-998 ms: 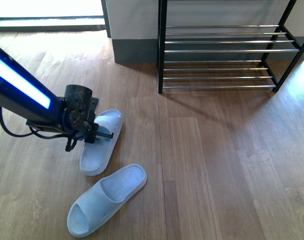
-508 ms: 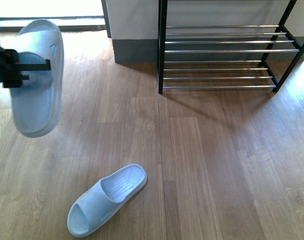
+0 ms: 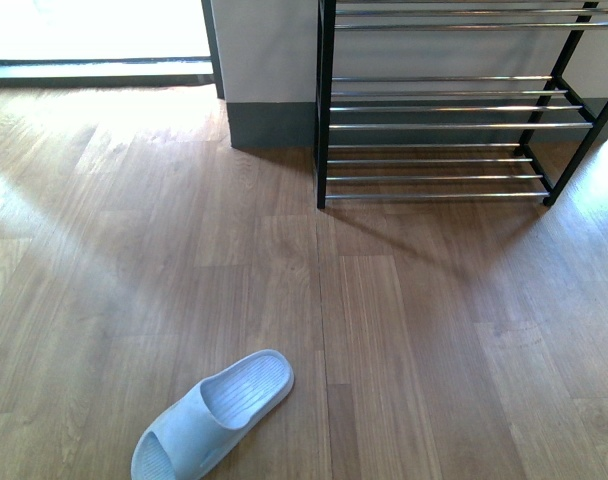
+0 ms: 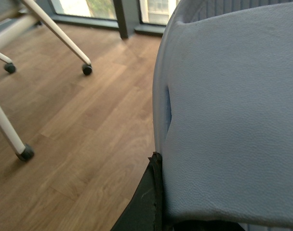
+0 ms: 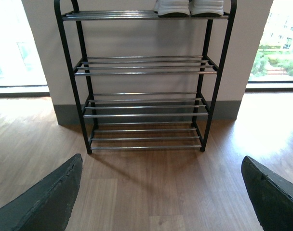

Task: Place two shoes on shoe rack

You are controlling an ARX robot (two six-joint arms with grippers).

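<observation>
Hidden from you: neither arm shows in the front view. The held slide (image 4: pixel 233 106) fills about the right half of the left wrist view, and its ends are cut off.
Left gripper (image 4: pixel 185 220): clamped on that pale blue slide. You can see only one dark finger (image 4: pixel 147 197), against the slide's edge. The slide is raised above the wood floor (image 4: pixel 79 125), near white chair legs (image 4: pixel 59 35) on casters.
Right gripper (image 5: pixel 161 163): fingers spread wide with nothing between them, aimed squarely at the shoe rack (image 5: pixel 144 103).
Floor slide (image 3: pixel 212 415): lying flat at the low left of your front view, well apart from the rack.
Rack top shelf: white shoes (image 5: pixel 190 7), mostly cropped.
</observation>
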